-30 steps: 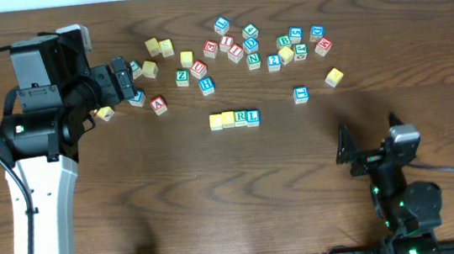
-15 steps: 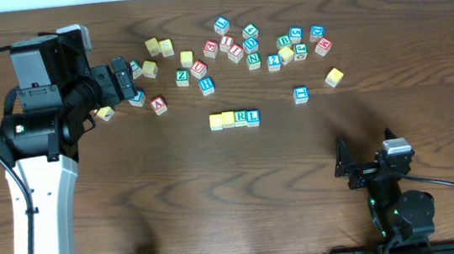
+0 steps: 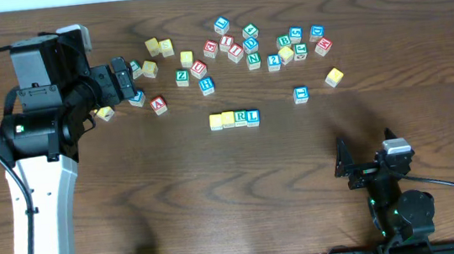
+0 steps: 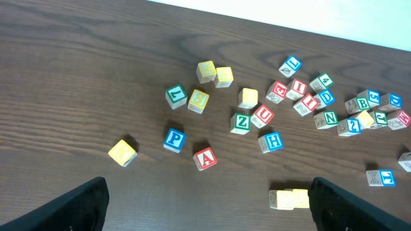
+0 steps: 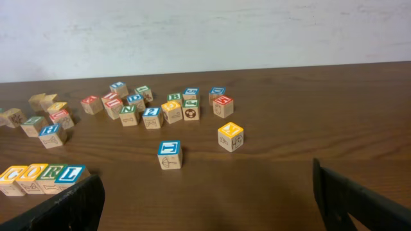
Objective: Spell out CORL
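Left arm pose: the left arm (image 3: 39, 176) rises at the edge of the table (image 3: 175, 200) and bends over the wood. Its left gripper (image 3: 130, 81) is aimed across at the loose cubes.
Left gripper state: its two fingers (image 4: 67, 208) are set wide apart, with nothing between them.
Right arm pose: the right arm (image 3: 400, 202) is folded low. Its right gripper (image 3: 345, 165) is held well above the tabletop and faces the cubes.
Right gripper state: the dark fingers sit in both lower corners of its wrist view, spread wide and gripping nothing.
Task row, place: the CORL row (image 3: 234, 119) lies on the table, well apart from both grippers. It is ahead of the right gripper and off to one side, and ahead of the left gripper beyond the red A cube (image 4: 205, 158).
Hidden or unclear: in the left wrist view only two pale cubes of the row show, and the rest sits behind the dark finger at the lower right. From overhead the letters on the yellow tops cannot be read.
Task row, look: four wooden cubes touch side by side in one straight line. The right wrist view reads yellow C, yellow O, green R, blue L.
Ahead of left gripper: the red A cube, a blue P cube (image 4: 173, 139) and a plain yellow cube (image 4: 122, 152) are near. A blue H cube (image 4: 271, 142) lies further over.
Ahead of right gripper: a blue-topped cube (image 5: 169, 154) and a yellow-topped cube (image 5: 230, 136) stand apart from each other, nearer than the scattered cluster (image 5: 154, 106).
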Motion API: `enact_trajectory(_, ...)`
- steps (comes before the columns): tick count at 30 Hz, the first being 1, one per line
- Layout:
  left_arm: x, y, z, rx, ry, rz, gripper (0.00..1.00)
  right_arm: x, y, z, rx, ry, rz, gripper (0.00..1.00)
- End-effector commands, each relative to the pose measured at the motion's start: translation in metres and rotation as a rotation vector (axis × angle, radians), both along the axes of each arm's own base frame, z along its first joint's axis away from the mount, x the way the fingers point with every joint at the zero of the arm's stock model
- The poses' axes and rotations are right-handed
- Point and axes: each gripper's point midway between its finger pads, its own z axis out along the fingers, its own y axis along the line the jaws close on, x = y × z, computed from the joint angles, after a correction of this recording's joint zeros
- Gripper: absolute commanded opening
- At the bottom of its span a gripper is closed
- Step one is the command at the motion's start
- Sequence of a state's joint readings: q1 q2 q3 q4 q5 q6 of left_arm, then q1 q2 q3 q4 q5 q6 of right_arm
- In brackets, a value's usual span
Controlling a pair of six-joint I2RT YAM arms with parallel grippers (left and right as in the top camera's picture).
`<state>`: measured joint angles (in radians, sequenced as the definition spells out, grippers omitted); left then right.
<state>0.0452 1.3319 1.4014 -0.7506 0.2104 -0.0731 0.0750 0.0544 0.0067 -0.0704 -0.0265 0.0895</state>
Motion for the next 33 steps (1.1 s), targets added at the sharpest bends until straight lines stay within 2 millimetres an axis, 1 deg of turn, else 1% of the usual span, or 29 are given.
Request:
enact_trajectory(1,0.001,0.002,0.003,0.009,-0.009,0.0,0.98,0.0,-0.003,-0.001,-0.017,0.001,-0.011,0.99)
enact_trajectory(5,-0.006,0.001,-0.003,0.006,0.029,-0.001,0.98,0.0,-0.003,-0.001,-0.017,0.001,-0.011,0.99)
enact_trajectory(7,-0.017,0.001,-0.016,0.003,0.098,-0.001,0.98,0.0,-0.003,-0.001,-0.017,0.001,-0.011,0.99)
enact_trajectory(8,-0.019,0.001,-0.02,0.003,0.111,-0.001,0.98,0.0,-0.003,-0.001,-0.017,0.001,-0.011,0.99)
enact_trajectory(11,-0.022,0.006,-0.02,0.03,0.072,0.018,0.98,0.0,-0.003,-0.001,-0.017,0.001,-0.011,0.99)
enact_trajectory(14,-0.028,0.006,-0.014,0.048,-0.059,0.012,0.98,0.0,-0.003,-0.001,-0.017,0.001,-0.011,0.99)
enact_trajectory(17,-0.043,0.008,-0.01,0.066,-0.225,0.017,0.98,0.0,-0.003,-0.001,-0.017,0.001,-0.011,0.99)
enact_trajectory(19,-0.06,0.013,-0.008,0.09,-0.383,0.031,0.98,0.0,-0.003,-0.001,-0.017,0.002,-0.011,0.99)
enact_trajectory(21,-0.073,0.017,-0.011,0.115,-0.477,0.04,0.98,0.0,-0.003,-0.001,-0.017,0.002,-0.011,0.99)
enact_trajectory(23,-0.089,0.022,-0.025,0.126,-0.538,0.064,0.98,0.0,-0.003,-0.001,-0.017,0.002,-0.011,0.99)
enact_trajectory(26,-0.111,0.027,-0.055,0.139,-0.588,0.096,0.98,0.0,-0.003,-0.001,-0.017,0.002,-0.011,0.99)
enact_trajectory(31,-0.127,0.035,-0.085,0.172,-0.625,0.148,0.98,0.0,-0.003,-0.001,-0.017,0.002,-0.011,0.99)
enact_trajectory(33,-0.13,0.035,-0.093,0.184,-0.645,0.144,0.98,0.0,-0.003,-0.001,-0.017,0.002,-0.011,0.99)
